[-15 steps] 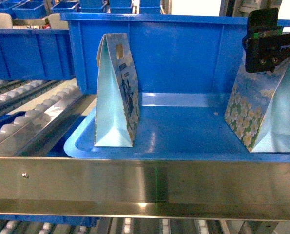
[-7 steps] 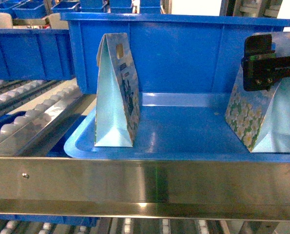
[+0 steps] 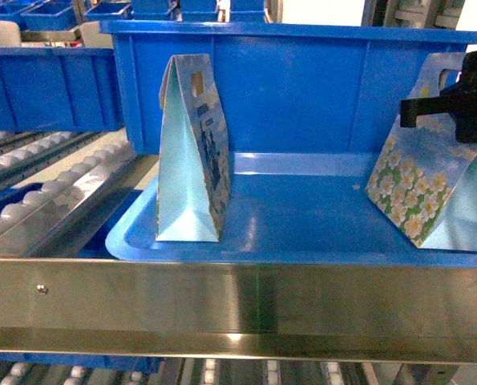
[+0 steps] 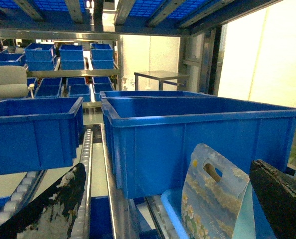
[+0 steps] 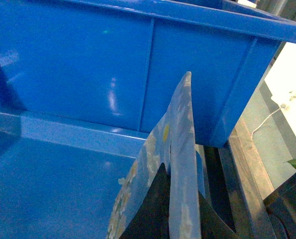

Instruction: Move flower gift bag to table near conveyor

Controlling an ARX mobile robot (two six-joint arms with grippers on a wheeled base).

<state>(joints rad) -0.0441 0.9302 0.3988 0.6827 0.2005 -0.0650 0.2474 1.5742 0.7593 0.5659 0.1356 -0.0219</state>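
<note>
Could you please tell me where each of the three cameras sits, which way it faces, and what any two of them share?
Head: on the robot, facing forward across the conveyor rail at the blue tray; the right gripper shows at the flower gift bag.
Left wrist: low, facing along the rack at the blue bin; dark fingers frame the view.
Right wrist: just above the flower bag's top edge, looking down into the tray.
Shared: head and left wrist both show the other gift bag.

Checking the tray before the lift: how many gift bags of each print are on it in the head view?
Flower gift bag: 2
Total on the blue tray: 2
</note>
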